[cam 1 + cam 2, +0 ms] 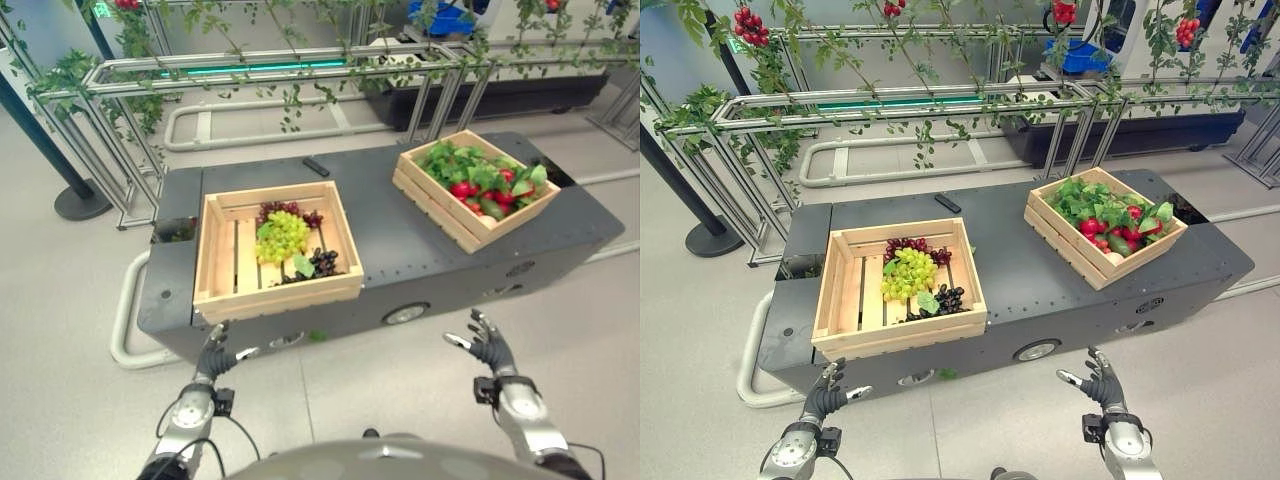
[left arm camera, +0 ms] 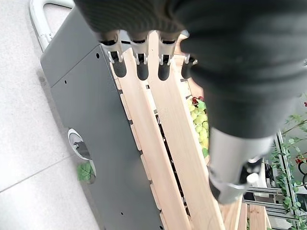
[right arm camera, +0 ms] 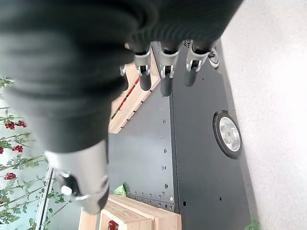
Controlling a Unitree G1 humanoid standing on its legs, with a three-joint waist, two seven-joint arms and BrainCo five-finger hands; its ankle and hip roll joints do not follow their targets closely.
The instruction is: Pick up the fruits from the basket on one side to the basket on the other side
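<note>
- Left eye view: we see the left crate (image 1: 275,250) on the dark cart (image 1: 400,240), holding a green grape bunch (image 1: 282,235) with dark grapes (image 1: 322,263) beside it. The right crate (image 1: 475,187) is well apart on the same cart, full of leaves and red fruit (image 1: 462,189). We judge the grapes soft and easily crushed (loose berries can drop off), so we would cup the bunch from below or take it by the stem end.
- Right eye view: our left hand (image 1: 826,391) and right hand (image 1: 1101,383) hover low, short of the cart's near side, fingers spread and holding nothing.
- Left wrist view: the left hand's fingers (image 2: 142,56) are straight and relaxed, pointing over the left crate's near slats, with the green grapes past them.
- Right wrist view: the right hand's fingers (image 3: 166,67) are likewise straight and empty, aimed over the cart top toward the right crate.
</note>
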